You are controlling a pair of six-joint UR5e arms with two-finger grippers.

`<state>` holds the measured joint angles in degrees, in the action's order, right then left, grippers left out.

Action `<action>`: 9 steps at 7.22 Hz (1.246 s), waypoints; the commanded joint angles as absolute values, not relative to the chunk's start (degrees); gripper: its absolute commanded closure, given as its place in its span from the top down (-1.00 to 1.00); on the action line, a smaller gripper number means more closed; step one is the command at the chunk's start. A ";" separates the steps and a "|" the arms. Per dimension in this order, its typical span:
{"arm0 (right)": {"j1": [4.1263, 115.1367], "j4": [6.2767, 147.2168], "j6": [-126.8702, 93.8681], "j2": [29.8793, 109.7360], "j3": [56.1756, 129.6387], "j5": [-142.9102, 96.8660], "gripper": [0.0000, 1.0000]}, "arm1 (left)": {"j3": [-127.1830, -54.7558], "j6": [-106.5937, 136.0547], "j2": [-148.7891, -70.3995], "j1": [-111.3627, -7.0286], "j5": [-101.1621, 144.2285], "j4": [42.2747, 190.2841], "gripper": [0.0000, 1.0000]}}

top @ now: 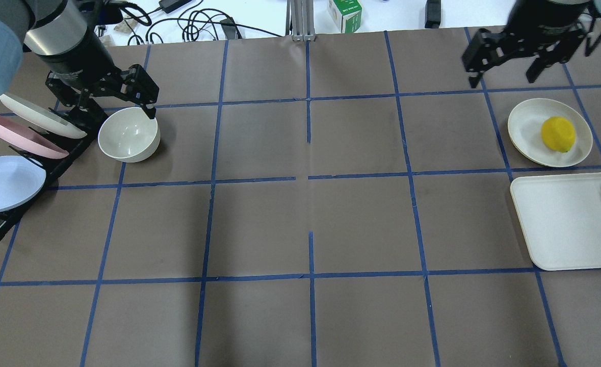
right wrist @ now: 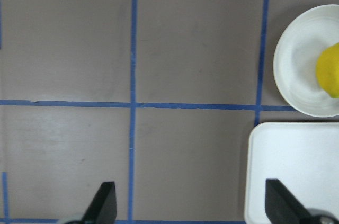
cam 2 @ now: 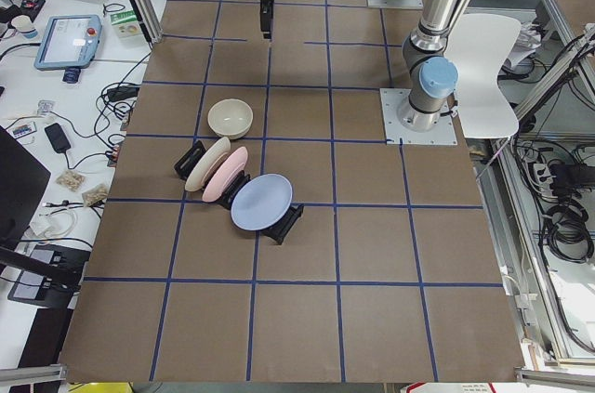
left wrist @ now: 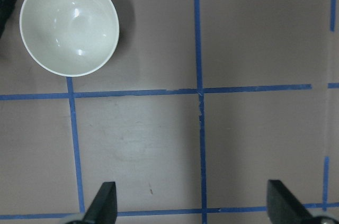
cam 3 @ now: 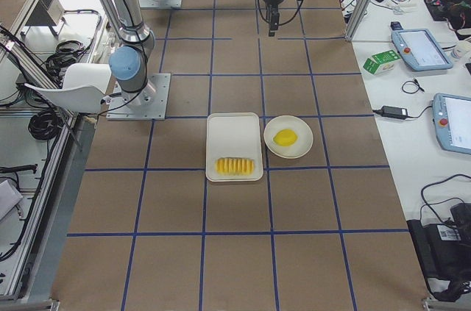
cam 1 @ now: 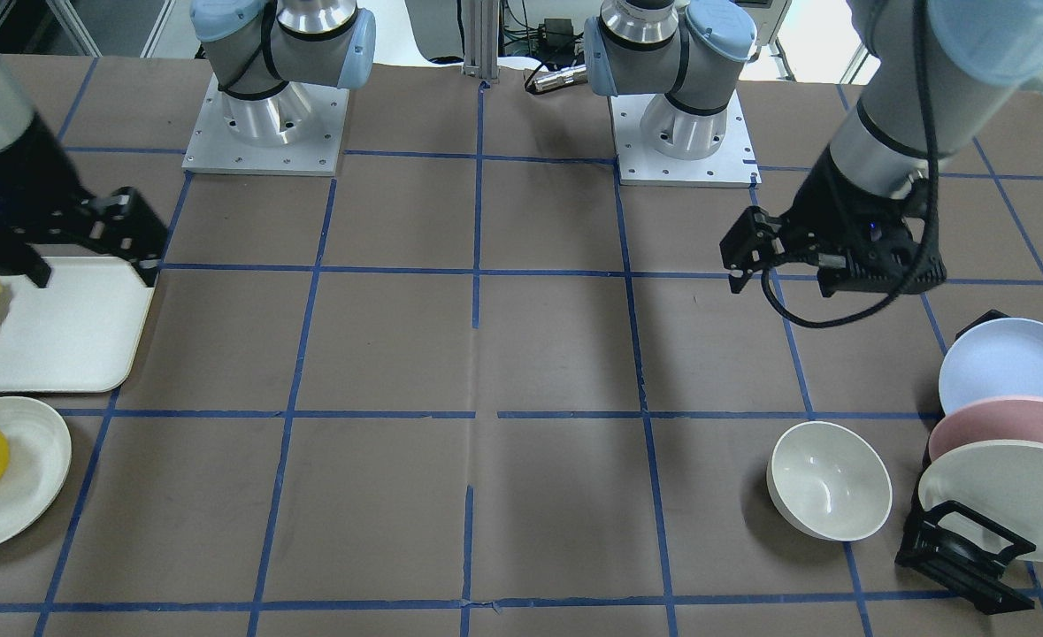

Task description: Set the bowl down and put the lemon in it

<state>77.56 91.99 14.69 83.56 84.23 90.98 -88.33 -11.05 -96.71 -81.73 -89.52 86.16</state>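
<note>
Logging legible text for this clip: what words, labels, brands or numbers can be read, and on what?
No text can be read in any view.
The green and white carton has print, too blurred to read.
The teach pendant screen is too small to read.
The bowl, lemon and tray show no markings.
</note>
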 commanded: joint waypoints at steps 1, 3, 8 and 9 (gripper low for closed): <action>64.56 97.69 31.30 76.42 83.76 91.23 1.00 | -88.07 -19.06 -106.38 -75.88 -90.09 76.27 1.00; 57.95 106.13 46.25 69.64 84.81 90.36 1.00 | -86.75 -24.13 -113.35 -70.94 -89.65 70.42 1.00; 57.13 120.93 48.34 54.25 87.19 90.00 1.00 | -86.92 -26.46 -121.02 -68.56 -89.39 66.27 1.00; 57.13 120.76 48.17 53.53 87.19 89.91 1.00 | -87.10 -26.37 -121.72 -68.55 -89.30 66.27 1.00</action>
<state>57.15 120.33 48.25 55.35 87.14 89.99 -86.96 -26.40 -120.65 -68.63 -89.39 66.36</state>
